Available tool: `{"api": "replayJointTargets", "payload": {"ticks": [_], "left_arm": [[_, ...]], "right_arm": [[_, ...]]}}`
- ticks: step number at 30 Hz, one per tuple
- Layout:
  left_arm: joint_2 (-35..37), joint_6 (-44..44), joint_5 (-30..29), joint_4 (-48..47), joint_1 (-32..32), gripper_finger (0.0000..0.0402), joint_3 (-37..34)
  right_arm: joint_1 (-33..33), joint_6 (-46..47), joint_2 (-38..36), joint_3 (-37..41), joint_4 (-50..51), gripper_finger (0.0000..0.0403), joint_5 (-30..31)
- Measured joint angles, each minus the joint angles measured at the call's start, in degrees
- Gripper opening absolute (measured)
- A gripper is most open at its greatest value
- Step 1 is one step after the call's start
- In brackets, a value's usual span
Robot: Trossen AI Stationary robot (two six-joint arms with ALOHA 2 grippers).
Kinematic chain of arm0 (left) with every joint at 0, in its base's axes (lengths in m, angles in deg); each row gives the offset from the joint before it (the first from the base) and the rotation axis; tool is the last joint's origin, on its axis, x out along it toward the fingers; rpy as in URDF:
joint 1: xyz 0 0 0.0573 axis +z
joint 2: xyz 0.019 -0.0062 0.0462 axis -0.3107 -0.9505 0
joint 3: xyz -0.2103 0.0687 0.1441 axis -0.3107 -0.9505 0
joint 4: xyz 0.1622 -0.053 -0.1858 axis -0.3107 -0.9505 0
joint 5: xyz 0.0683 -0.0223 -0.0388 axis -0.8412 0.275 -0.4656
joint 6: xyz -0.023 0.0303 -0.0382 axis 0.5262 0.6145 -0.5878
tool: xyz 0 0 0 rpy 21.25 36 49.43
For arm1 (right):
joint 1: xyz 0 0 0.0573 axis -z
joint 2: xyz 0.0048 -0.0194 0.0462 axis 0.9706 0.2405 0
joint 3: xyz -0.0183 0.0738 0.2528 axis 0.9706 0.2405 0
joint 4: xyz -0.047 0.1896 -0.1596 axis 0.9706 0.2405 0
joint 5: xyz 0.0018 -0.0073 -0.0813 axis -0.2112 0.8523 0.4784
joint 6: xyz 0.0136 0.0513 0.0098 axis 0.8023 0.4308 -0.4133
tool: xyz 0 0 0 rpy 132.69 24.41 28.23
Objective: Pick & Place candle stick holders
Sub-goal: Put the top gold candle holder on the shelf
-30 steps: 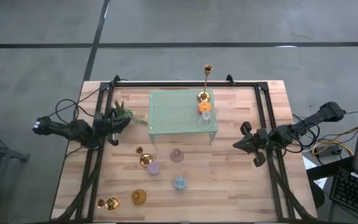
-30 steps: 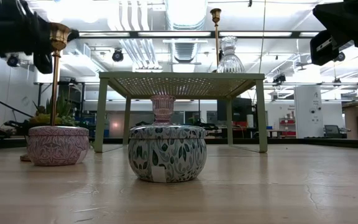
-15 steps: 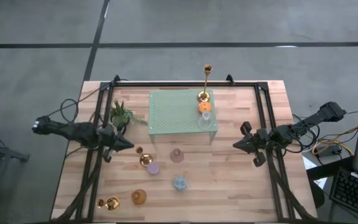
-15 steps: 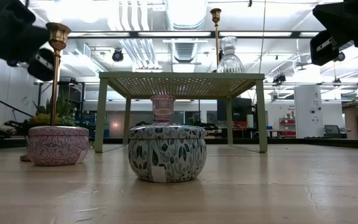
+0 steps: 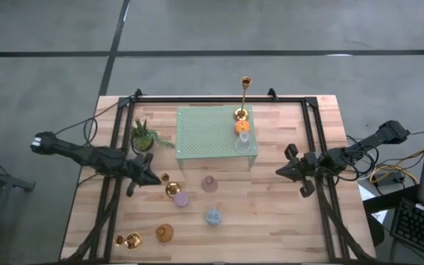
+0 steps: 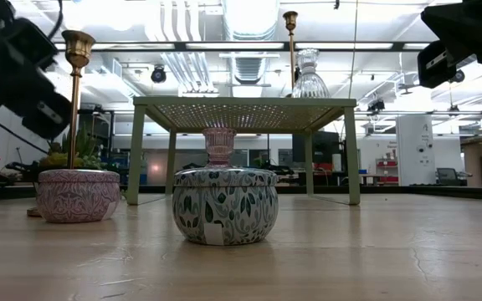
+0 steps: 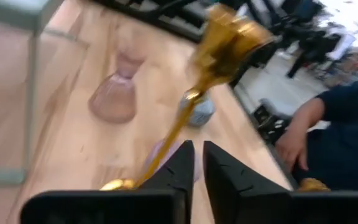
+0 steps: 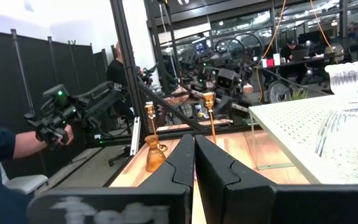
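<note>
Left gripper (image 5: 152,179) sits nearly closed and empty, just beside the gold candlestick (image 5: 171,188) standing in front of the green stand's left corner. I'd open wide, square up on the stem, then squeeze. Right gripper (image 5: 282,172) waits closed.

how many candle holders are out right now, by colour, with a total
gold candlesticks: 3
orange holder: 1
clear holder: 1
pink holder: 1
purple holder: 1
blue holder: 1
amber holder: 1
total: 9
</note>
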State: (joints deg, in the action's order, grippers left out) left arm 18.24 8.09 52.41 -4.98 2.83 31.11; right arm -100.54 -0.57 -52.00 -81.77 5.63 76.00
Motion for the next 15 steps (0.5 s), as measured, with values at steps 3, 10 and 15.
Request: {"api": "replayJointTargets", "payload": {"ticks": [3,10,15], "left_arm": [[-3.15,0.46,-1.61,2.08,0.00,0.0066,-0.52],[-8.05,3.76,-3.35,7.49,-0.07,0.0123,-0.74],[-9.83,4.57,-4.15,9.92,-0.07,0.0137,-0.69]], "right_arm": [[0.00,-0.08,0.22,0.00,0.02,0.0008,0.01],[0.01,-0.05,0.28,0.00,0.00,0.0008,0.01],[0.00,-0.07,0.28,0.00,0.00,0.0008,0.01]]}}
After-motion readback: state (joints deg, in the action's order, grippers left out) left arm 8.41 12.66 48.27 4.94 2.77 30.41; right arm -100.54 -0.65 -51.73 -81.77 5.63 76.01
